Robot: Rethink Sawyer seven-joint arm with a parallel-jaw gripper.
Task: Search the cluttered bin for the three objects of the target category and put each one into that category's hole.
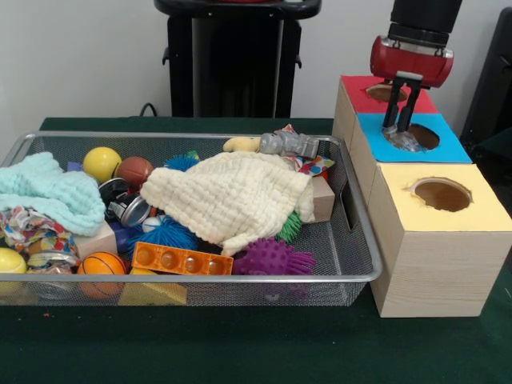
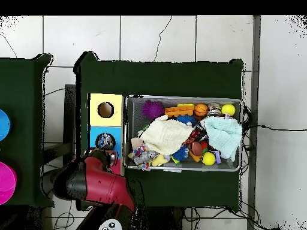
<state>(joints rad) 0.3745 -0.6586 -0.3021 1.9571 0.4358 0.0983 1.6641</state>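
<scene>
The bin (image 1: 200, 278) of silver wire mesh lies left of three boxes and is full of toys; it also shows in the overhead view (image 2: 180, 97). The hole (image 1: 382, 92) in the red top is at the far end of the row, just behind my gripper. My gripper (image 1: 400, 126) hangs over the blue-topped box, its fingers close together on a silvery crinkled object (image 1: 406, 142) that sits at the near rim of the blue box's hole (image 1: 426, 136). In the overhead view my red arm (image 2: 90, 179) covers the red-topped box.
The yellow-topped box's hole (image 1: 442, 194) is nearest the camera. In the bin lie a cream knitted cloth (image 1: 240, 196), a mint cloth (image 1: 48, 192), a yellow ball (image 1: 102, 162), an orange brick (image 1: 182, 260), a purple spiky ball (image 1: 272, 258) and a silver toy (image 1: 288, 144).
</scene>
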